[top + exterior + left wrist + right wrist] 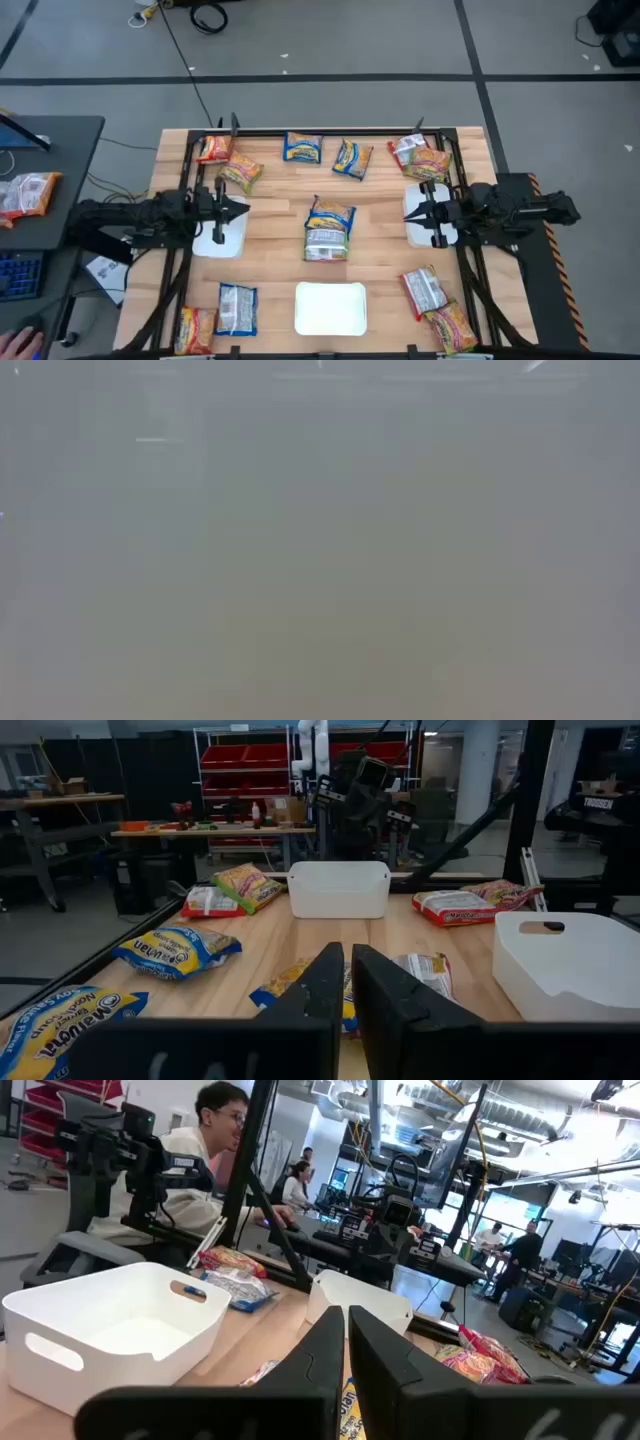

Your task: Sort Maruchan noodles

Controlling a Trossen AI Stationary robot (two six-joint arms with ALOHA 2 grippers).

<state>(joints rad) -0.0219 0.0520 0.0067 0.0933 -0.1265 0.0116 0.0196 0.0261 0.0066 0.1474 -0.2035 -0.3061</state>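
Note:
Maruchan noodles packets lie flat and scattered on the wooden table. A blue-and-yellow packet and a red-and-silver one lie at the middle. Several more lie along the far edge, such as a blue one. Others lie near the front corners, such as a red one. My left gripper hovers shut over the left white tray, pointing toward the middle. My right gripper hovers shut over the right white tray, pointing toward the middle. Each wrist view shows its own fingers together with nothing between them, left gripper and right gripper.
A third white tray stands at the near middle edge. A black frame runs around the table. A desk with one more packet stands left of the table, and a person sits beyond it. The low view shows only grey haze.

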